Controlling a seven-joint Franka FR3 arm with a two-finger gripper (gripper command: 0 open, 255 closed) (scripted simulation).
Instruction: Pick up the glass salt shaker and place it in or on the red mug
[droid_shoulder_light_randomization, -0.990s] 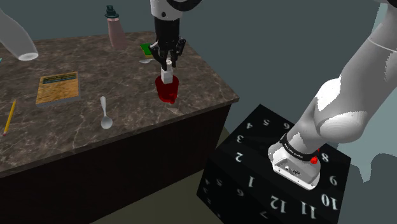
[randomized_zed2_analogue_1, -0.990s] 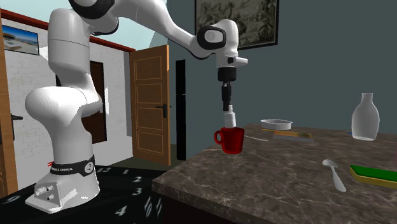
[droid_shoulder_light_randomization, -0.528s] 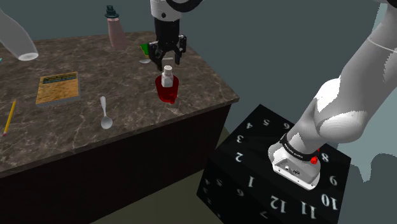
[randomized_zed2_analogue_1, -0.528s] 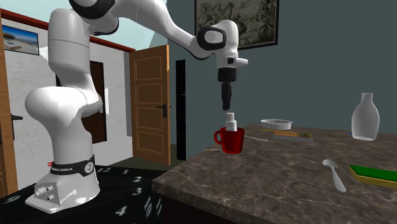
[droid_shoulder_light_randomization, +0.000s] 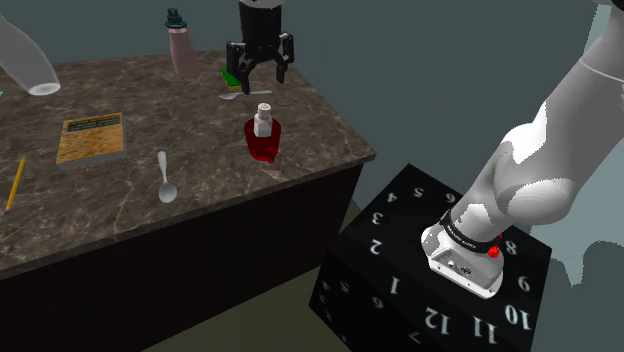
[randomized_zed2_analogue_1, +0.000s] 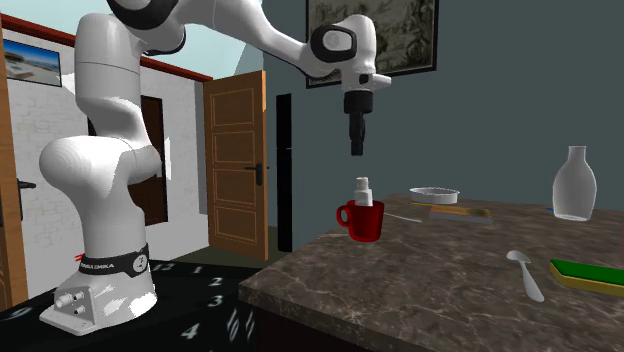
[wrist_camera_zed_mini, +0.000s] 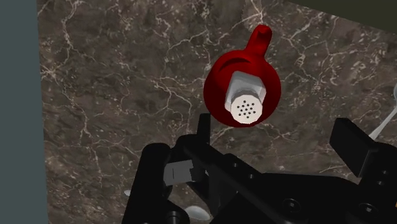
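Red mug (droid_shoulder_light_randomization: 265, 148) on the bench (droid_shoulder_light_randomization: 120, 205) held the shaker (droid_shoulder_light_randomization: 264, 118) upright; we judged the placing done. Our hand (droid_shoulder_light_randomization: 262, 80) hung at its twelve o'clock in the shoulder view, spread wide, gripping nothing; only retreat remained.

The desk (droid_shoulder_light_randomization: 200, 150) has a dark top veined like marble and a dark front. A red mug (droid_shoulder_light_randomization: 264, 143) stands upright near its edge at the shoulder view's right. A pale spoon (droid_shoulder_light_randomization: 165, 180) lies toward the middle, with an ochre booklet (droid_shoulder_light_randomization: 91, 137) up and to the left of it and a yellow pencil (droid_shoulder_light_randomization: 14, 185) at the far left. A pinkish bottle (droid_shoulder_light_randomization: 182, 45) with a dark cap stands at the back. A clear glass bottle (randomized_zed2_analogue_1: 574, 185) stands well apart from the mug.
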